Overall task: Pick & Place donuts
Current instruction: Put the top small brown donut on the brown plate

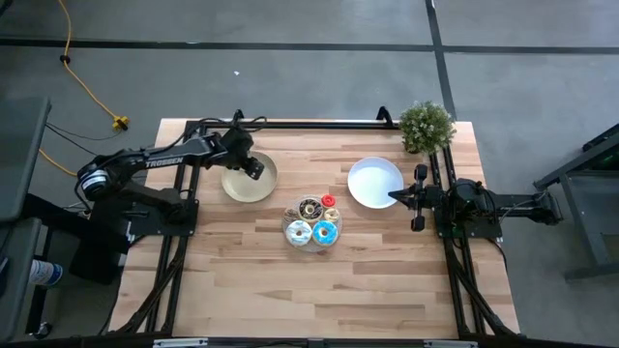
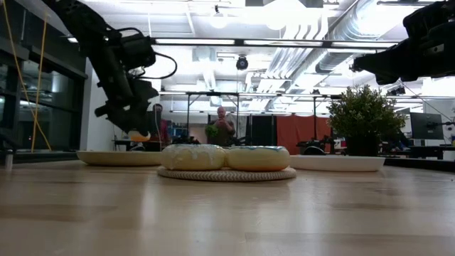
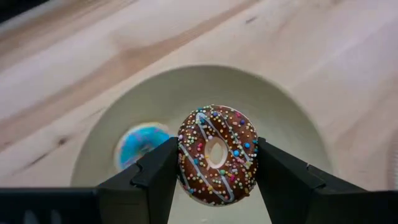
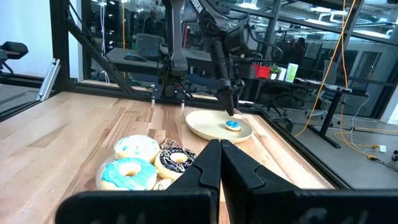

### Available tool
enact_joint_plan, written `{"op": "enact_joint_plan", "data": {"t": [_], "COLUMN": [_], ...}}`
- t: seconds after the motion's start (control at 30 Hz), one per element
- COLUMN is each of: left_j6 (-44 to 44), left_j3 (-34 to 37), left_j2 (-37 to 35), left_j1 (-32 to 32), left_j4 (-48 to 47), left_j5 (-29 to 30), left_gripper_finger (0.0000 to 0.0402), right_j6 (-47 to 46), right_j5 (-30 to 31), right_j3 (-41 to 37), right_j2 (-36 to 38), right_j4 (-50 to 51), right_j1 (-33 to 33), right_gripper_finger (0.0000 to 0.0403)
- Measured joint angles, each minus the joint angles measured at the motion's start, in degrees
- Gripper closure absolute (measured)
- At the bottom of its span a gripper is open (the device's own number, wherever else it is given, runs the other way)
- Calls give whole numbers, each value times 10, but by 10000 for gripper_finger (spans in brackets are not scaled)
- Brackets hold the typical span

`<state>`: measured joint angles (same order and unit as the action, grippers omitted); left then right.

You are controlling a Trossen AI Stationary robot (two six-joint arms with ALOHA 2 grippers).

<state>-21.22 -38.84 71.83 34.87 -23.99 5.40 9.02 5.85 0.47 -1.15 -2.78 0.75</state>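
Observation:
A chocolate-brown donut (image 3: 216, 140) with coloured sprinkles sits between the fingers of my left gripper (image 3: 217, 163), which hovers over the tan plate (image 1: 239, 186). A blue donut (image 3: 140, 143) lies flat on that plate. Several more donuts (image 1: 311, 222), iced blue, white, chocolate and red, rest on a round woven mat (image 2: 227, 174) at the table's middle. My right gripper (image 4: 221, 152) is shut and waits at the near-right rim of the white plate (image 1: 372, 179), touching nothing. My left gripper pinches the chocolate-brown donut between its two fingers (image 3: 155, 177) by opposite sides of its outer rim (image 3: 185, 158). The fingers come from above, pointing down. The donut lies roughly flat in the hold, its iced face toward the wrist camera, lifted clear above the tan plate.
A potted plant (image 1: 426, 126) stands at the table's far right corner. The white plate holds nothing I can see. Bare wood lies along the near half of the table (image 1: 319, 290). A person (image 2: 224, 126) stands in the room beyond.

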Motion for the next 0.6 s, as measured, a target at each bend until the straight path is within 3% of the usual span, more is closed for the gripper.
{"op": "enact_joint_plan", "data": {"t": [0.3,0.6], "left_j6": [-1,-2], "left_j3": [7,7], "left_j2": [4,39], "left_j1": [-40,-84], "left_j4": [28,50], "left_j5": [71,107], "left_gripper_finger": [209,209], "right_j6": [0,0], "right_j5": [0,0], "right_j3": [0,0], "right_j2": [0,0], "right_j4": [0,0], "right_j1": [0,0], "right_gripper_finger": [402,402]}}
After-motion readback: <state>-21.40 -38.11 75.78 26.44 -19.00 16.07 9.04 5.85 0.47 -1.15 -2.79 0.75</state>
